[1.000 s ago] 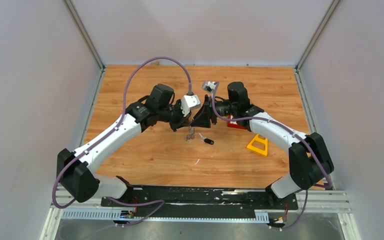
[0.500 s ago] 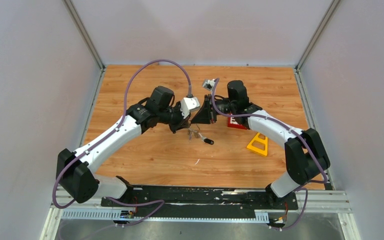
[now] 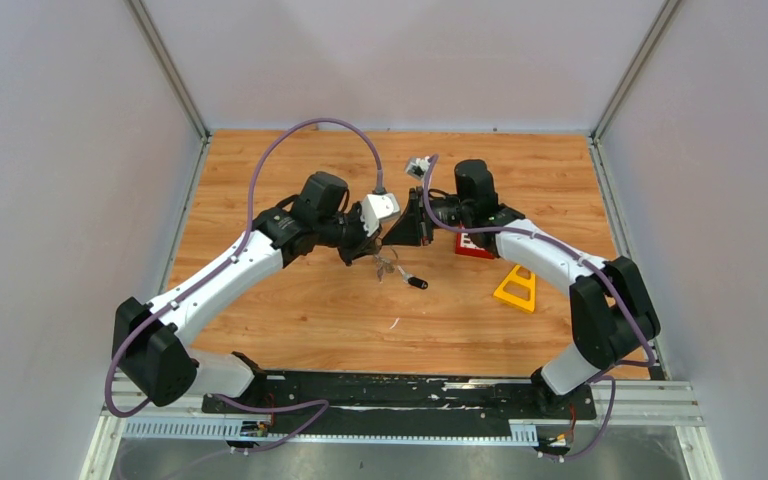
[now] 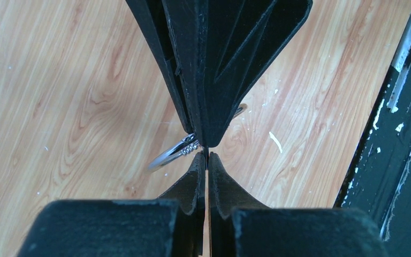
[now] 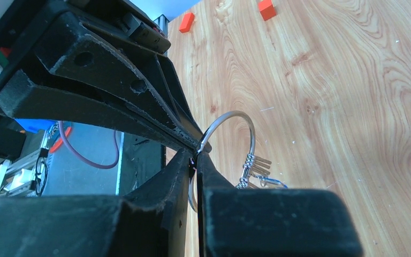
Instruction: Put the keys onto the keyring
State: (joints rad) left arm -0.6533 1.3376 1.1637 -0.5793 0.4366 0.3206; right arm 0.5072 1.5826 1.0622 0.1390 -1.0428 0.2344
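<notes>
Both grippers meet tip to tip above the middle of the table. My left gripper (image 3: pixel 384 240) and my right gripper (image 3: pixel 396 238) are each shut on the thin silver keyring (image 3: pixel 387 262), which hangs below them with small silver keys. In the right wrist view the keyring (image 5: pixel 234 115) runs between my right gripper's (image 5: pixel 197 156) jaws, with small keys (image 5: pixel 257 163) and a bit of blue tag below. In the left wrist view my left gripper (image 4: pixel 207 156) is shut, with the keyring (image 4: pixel 170 155) at its tip. The black-headed key (image 3: pixel 415 281) lies on the wood just below right of the grippers.
A red block (image 3: pixel 472 247) and a yellow triangular frame (image 3: pixel 515 289) lie right of the grippers. Two orange-red blocks (image 5: pixel 187 22) (image 5: pixel 266 9) show far off in the right wrist view. The black base rail (image 3: pixel 400 392) runs along the near edge.
The right arm has pushed a little closer to the left gripper. The hanging keyring has swung slightly to the right. The black-headed key has not moved.
</notes>
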